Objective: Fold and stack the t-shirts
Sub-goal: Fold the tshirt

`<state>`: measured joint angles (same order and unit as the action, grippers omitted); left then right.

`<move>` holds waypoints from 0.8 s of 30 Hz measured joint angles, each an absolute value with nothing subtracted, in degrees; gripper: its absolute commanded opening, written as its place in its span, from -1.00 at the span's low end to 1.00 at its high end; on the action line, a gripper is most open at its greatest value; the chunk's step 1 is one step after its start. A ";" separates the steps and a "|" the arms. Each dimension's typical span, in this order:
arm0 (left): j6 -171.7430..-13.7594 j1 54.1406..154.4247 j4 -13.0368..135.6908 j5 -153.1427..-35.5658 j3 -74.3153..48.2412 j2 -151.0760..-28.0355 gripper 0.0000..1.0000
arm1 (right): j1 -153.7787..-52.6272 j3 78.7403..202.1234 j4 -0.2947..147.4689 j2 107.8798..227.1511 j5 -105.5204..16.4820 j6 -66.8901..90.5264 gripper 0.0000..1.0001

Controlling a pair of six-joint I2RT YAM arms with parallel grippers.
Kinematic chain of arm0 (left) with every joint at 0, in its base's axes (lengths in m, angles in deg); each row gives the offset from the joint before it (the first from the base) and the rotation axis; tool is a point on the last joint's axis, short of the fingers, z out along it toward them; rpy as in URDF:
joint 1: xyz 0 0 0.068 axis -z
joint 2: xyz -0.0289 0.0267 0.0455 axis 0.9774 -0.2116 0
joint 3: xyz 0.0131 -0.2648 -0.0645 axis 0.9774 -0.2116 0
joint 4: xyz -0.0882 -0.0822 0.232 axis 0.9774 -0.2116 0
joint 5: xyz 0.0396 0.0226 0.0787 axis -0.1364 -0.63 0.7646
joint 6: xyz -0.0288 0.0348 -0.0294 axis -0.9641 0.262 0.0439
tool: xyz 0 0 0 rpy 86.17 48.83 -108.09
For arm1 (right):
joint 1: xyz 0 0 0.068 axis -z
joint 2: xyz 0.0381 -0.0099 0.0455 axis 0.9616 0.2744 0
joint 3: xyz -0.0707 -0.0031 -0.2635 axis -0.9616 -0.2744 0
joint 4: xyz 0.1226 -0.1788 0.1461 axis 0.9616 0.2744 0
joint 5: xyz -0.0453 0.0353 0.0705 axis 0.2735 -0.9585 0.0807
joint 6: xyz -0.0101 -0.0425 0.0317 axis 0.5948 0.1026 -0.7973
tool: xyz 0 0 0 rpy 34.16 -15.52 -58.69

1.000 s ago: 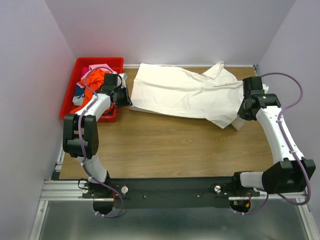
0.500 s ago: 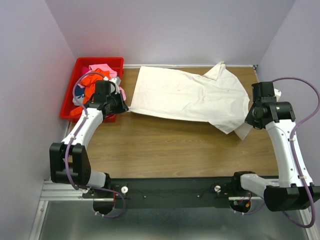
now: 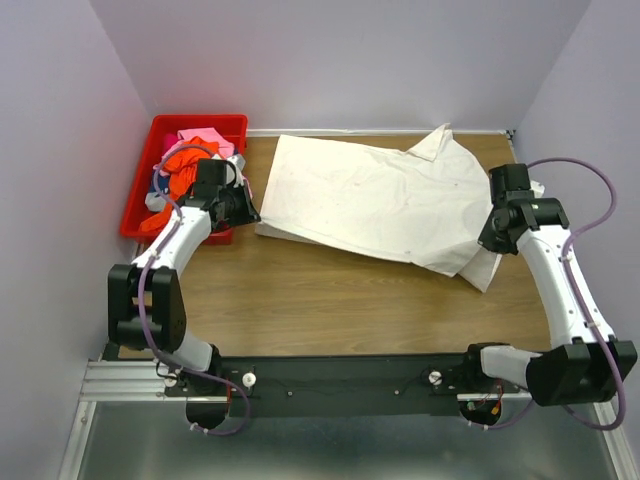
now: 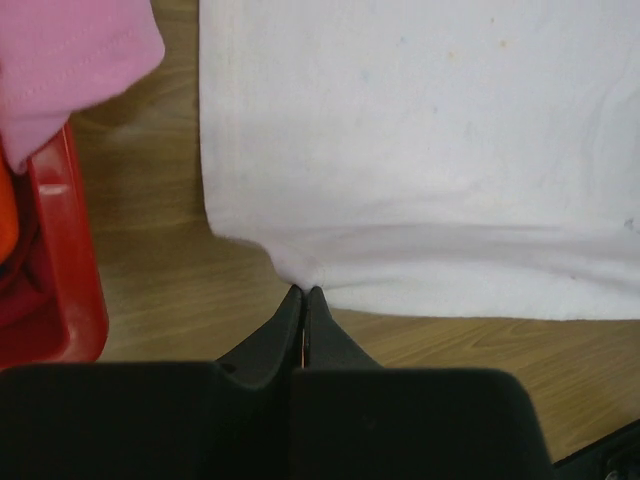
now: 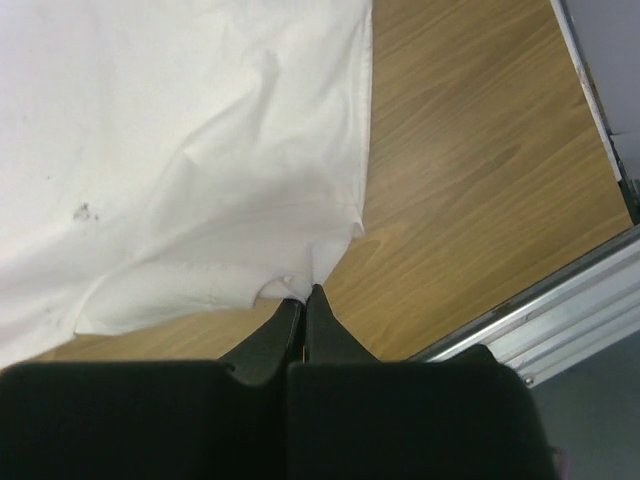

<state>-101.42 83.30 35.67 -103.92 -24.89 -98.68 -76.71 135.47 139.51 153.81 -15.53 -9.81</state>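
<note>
A large white t-shirt (image 3: 375,200) lies spread across the back of the wooden table, also filling the left wrist view (image 4: 420,150) and the right wrist view (image 5: 180,150). My left gripper (image 3: 250,212) (image 4: 303,292) is shut on the white t-shirt's near-left corner, beside the red bin. My right gripper (image 3: 488,238) (image 5: 303,293) is shut on the shirt's right end, where cloth bunches at the fingertips. More t-shirts, orange-red (image 3: 185,165) and pink (image 3: 205,138) (image 4: 70,60), sit heaped in the bin.
The red plastic bin (image 3: 158,128) (image 4: 60,300) stands at the table's back-left corner, close to my left wrist. Purple walls close in the back and sides. A metal rail (image 5: 560,310) runs along the table's right edge.
Both arms shifted while holding the white t-shirt: its near edge has moved toward the front of the table and the cloth now lies flatter and wider than a second ago.
</note>
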 measured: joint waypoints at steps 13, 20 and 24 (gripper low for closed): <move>-101.12 83.30 36.37 -104.25 -10.05 -115.21 -1.00 | -76.71 139.12 128.30 173.79 -14.70 -5.60 -0.99; -101.12 82.97 36.28 -104.22 -6.27 -118.57 -1.00 | -76.71 149.44 126.09 183.80 -13.02 -2.25 -0.99; -101.05 82.78 36.22 -104.33 -4.08 -121.19 -1.00 | -76.45 155.54 125.42 188.85 -12.02 -0.13 -0.99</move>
<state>-101.05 82.78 36.22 -104.33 -4.08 -121.19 -76.45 155.54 125.42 188.85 -12.02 -0.13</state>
